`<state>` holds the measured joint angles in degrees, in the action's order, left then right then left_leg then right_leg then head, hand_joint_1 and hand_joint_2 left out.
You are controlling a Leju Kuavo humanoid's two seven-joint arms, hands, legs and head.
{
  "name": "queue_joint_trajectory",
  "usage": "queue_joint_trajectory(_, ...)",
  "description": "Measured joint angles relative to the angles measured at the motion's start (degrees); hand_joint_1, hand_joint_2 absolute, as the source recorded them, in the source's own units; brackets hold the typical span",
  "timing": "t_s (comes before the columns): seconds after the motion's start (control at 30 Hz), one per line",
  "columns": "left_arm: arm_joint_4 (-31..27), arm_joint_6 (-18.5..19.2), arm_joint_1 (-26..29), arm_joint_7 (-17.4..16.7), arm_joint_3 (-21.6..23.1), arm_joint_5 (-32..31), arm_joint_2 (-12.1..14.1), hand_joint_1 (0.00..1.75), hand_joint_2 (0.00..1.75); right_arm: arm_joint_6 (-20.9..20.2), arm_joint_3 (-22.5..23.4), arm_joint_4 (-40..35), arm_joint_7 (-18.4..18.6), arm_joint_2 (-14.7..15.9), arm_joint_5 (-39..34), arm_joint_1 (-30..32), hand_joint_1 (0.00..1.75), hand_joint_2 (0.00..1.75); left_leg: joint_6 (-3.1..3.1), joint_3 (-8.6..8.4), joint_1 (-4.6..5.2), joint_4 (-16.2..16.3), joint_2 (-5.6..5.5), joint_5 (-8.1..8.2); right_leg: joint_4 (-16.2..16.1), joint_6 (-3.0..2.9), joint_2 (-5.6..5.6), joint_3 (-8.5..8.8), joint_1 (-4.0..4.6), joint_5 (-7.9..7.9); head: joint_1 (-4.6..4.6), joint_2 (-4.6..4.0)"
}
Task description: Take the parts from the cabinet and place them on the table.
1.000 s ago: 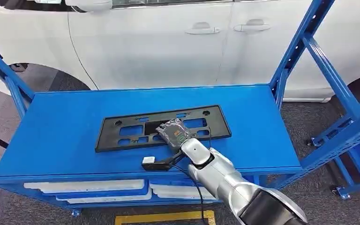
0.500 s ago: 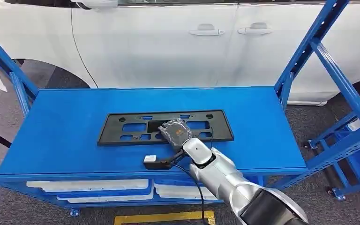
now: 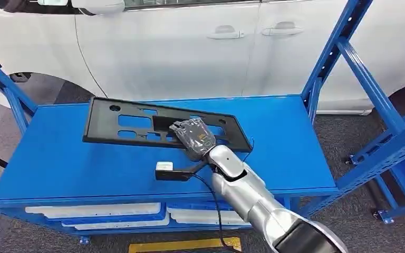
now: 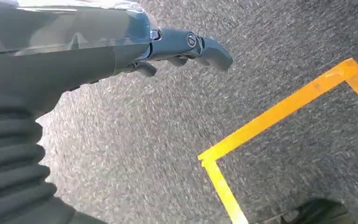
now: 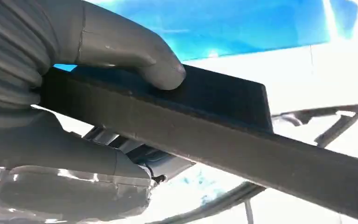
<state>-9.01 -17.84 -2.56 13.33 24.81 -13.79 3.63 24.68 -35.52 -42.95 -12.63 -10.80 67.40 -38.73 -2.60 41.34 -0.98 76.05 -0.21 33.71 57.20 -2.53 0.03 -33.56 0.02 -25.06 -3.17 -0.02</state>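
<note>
Behind everything stands a white car (image 3: 190,47), with its doors close behind the blue shelf rack (image 3: 358,68). The rack carries a blue table top (image 3: 74,163), and under this top lie white flat parts (image 3: 95,210) on a lower shelf. On the grey floor there is a yellow line (image 4: 279,112).

Above the table top is the black plate frame (image 3: 132,122), a long flat part with cut-outs. It is tilted: its left end is raised over the back left of the top. The right hand (image 3: 194,136) holds this frame near its right part; in the right wrist view the thumb (image 5: 135,51) presses on one face of the frame's edge and the other fingers are closed on the other side.

The left hand (image 4: 186,46) hangs over the floor, its fingers loosely apart, and holds nothing.
</note>
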Motion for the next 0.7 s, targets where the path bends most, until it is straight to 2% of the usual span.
queue_joint_trajectory(0.03, 0.00, 0.11, 0.01, 0.00, -0.02, 0.00, 0.00, 0.00, 1.75, 0.07, 0.44, -1.29, -0.81, 0.20, -1.19, 0.96, 1.68, 1.75, 0.11, -0.46, 0.00, -1.14, 0.00, -1.21, 0.02, 0.00, 0.01, 0.05, 0.04, 0.00, 0.00, 0.00)
queue_joint_trajectory(0.07, 0.00, 0.15, 0.02, -0.07, -0.07, -0.02, 0.00, 0.00, 1.75, 0.11, 1.20, -3.37, -2.78, 0.48, -3.92, 2.02, 1.68, 1.75, 0.29, -2.45, 0.00, -5.14, 0.00, -3.62, 0.05, 0.01, 0.04, 0.12, 0.10, -0.02, 0.00, 0.00)
queue_joint_trajectory(0.1, 0.00, 0.15, 0.12, -0.15, -0.11, -0.02, 0.09, 0.00, 1.75, -1.42, 2.44, -7.50, -7.78, 0.83, -11.47, 3.24, 1.68, 1.75, 0.64, -5.59, 0.01, -11.49, 0.00, -6.75, 0.08, 0.08, 0.16, 0.27, 0.16, -0.09, 0.00, 0.00)
queue_joint_trajectory(0.13, 0.00, 0.04, 0.11, -0.02, -0.11, -0.02, 0.13, 0.00, 1.75, -3.68, 3.24, -10.67, -11.36, 1.11, -17.53, 4.34, 1.68, 1.75, 0.99, -7.90, 0.04, -16.09, -0.01, -8.73, 0.11, 0.21, 0.22, 0.39, 0.21, -0.18, 0.00, 0.00)
queue_joint_trajectory(0.17, 0.02, -0.17, 0.11, 0.35, -0.11, -0.02, 0.26, 0.00, 1.75, -7.23, 4.18, -14.68, -15.36, 1.69, -25.73, 6.01, 1.68, 1.75, 1.40, -9.41, 0.50, -18.58, -0.12, -8.09, 0.11, 0.50, 0.17, 0.31, 0.49, -0.29, 0.00, 0.00)
queue_joint_trajectory(0.2, 0.07, -0.18, 0.01, 1.13, -0.09, -0.02, 0.26, 0.00, 1.75, -12.35, 5.65, -21.73, -21.00, 2.64, -39.78, 7.83, 1.68, 1.75, 1.80, -9.23, 0.57, -19.13, -0.18, -8.25, 0.34, 0.80, 0.08, -0.01, 0.52, -0.26, 0.00, 0.00)
queue_joint_trajectory(0.23, 0.07, -0.02, -0.01, 1.93, -0.11, -0.02, 0.28, 0.00, 1.75, -14.96, 6.54, -25.74, -23.33, 3.08, -46.98, 9.46, 1.68, 1.75, 1.90, -9.05, 0.67, -18.95, -0.28, -8.24, 0.33, 1.08, -0.06, -0.11, 0.46, -0.29, 0.00, 0.00)
queue_joint_trajectory(0.27, 0.07, 0.87, 0.15, 3.73, -0.11, -0.02, 0.28, 0.00, 1.75, -19.28, 8.01, -32.65, -25.70, 3.75, -57.13, 11.62, 1.68, 1.75, 2.18, -8.97, 0.80, -18.89, -0.45, -8.19, 0.27, 1.44, -0.18, -0.04, 0.32, -0.29, 0.00, 0.00)
queue_joint_trajectory(0.33, 0.07, 2.71, 0.40, 7.07, -0.35, 0.00, 0.26, 0.00, 1.75, -26.12, 10.01, -43.12, -26.45, 4.46, -68.00, 14.76, 1.68, 1.75, 3.01, -9.22, 0.23, -19.66, -0.37, -8.63, 0.79, 2.09, -0.16, -0.22, 0.16, -0.97, 0.00, 0.00)
queue_joint_trajectory(0.37, 0.07, 3.39, 0.50, 8.88, -0.79, 0.00, 0.26, 0.00, 1.75, -29.61, 11.37, -48.67, -26.45, 4.74, -72.36, 15.47, 1.68, 1.75, 3.21, -9.25, 0.33, -19.73, -0.30, -8.64, 2.04, 2.27, 0.00, -0.72, 0.21, -2.10, 0.00, 0.00)
queue_joint_trajectory(0.4, 0.07, 3.74, 0.42, 10.10, -1.18, -0.04, 0.28, 0.00, 1.75, -32.56, 12.65, -53.83, -26.44, 5.05, -74.24, 15.95, 1.68, 1.75, 3.47, -9.21, 0.37, -19.72, -0.14, -8.58, 6.19, 2.45, 0.02, -2.67, 0.15, -4.84, 0.00, 0.00)
queue_joint_trajectory(0.43, 0.07, 3.67, 0.26, 10.44, -1.36, -0.04, 0.28, 0.00, 1.75, -33.74, 12.98, -56.06, -26.45, 5.24, -74.72, 16.50, 1.68, 1.75, 3.50, -9.22, 0.40, -19.72, -0.05, -8.55, 9.90, 2.60, 0.02, -4.35, 0.09, -6.76, 0.00, 0.00)
queue_joint_trajectory(0.47, 0.07, 3.41, 0.07, 10.82, -1.49, -0.04, 0.28, 0.00, 1.75, -35.92, 13.29, -59.08, -26.45, 5.49, -75.78, 17.87, 1.68, 1.75, 3.61, -9.22, 0.40, -19.68, -0.01, -8.48, 16.04, 2.80, 0.02, -7.18, 0.04, -9.24, 0.00, 0.00)
queue_joint_trajectory(0.5, 0.07, 3.37, -0.04, 10.86, -1.57, -0.04, 0.28, 0.00, 1.75, -37.89, 13.44, -61.03, -26.45, 5.68, -76.57, 19.25, 1.68, 1.75, 3.69, -9.23, 0.40, -19.61, -0.01, -8.41, 19.38, 2.96, 0.01, -8.83, -0.11, -9.91, 0.00, 0.00)
queue_joint_trajectory(0.53, 0.07, 3.37, -0.05, 10.84, -1.68, -0.04, 0.28, 0.00, 1.75, -39.83, 13.48, -62.62, -26.45, 5.84, -77.09, 20.06, 1.68, 1.75, 3.68, -9.26, 0.39, -19.53, -0.02, -8.34, 19.84, 3.05, 0.01, -9.20, -0.27, -9.42, 0.00, 0.00)
queue_joint_trajectory(0.57, 0.07, 3.54, -0.16, 10.67, -1.97, -0.04, 0.28, 0.00, 1.75, -42.69, 13.40, -64.50, -26.34, 6.12, -77.90, 20.69, 1.68, 1.75, 3.57, -9.30, 0.38, -19.36, -0.04, -8.21, 17.17, 3.18, -0.02, -7.99, -0.52, -7.18, 0.00, 0.00)
queue_joint_trajectory(0.63, 0.07, 3.12, -0.21, 8.50, -2.36, -0.04, 0.26, 0.00, 1.75, -45.46, 12.72, -66.26, -26.16, 6.51, -79.29, 20.74, 1.68, 1.75, 3.18, -9.52, 0.29, -18.94, -0.07, -7.80, 6.42, 3.32, -0.10, -2.59, -0.97, -1.72, 0.00, 0.00)
queue_joint_trajectory(0.67, 0.07, 2.75, -0.30, 7.14, -2.40, -0.04, 0.26, 0.00, 1.75, -46.30, 12.24, -66.77, -26.16, 6.71, -79.45, 20.76, 1.68, 1.75, 2.81, -9.57, 0.29, -18.66, -0.07, -7.52, 1.68, 3.24, -0.16, -0.30, -1.12, -1.23, 0.00, 0.00)
queue_joint_trajectory(0.7, 0.07, 2.12, -0.49, 5.67, -2.43, -0.04, 0.33, 0.00, 1.75, -46.97, 11.69, -67.22, -26.25, 7.04, -79.06, 20.86, 1.68, 1.75, 2.46, -9.37, 0.62, -18.38, -0.17, -7.32, 1.49, 2.83, -0.02, -0.21, -0.61, -1.37, 0.02, 0.00)
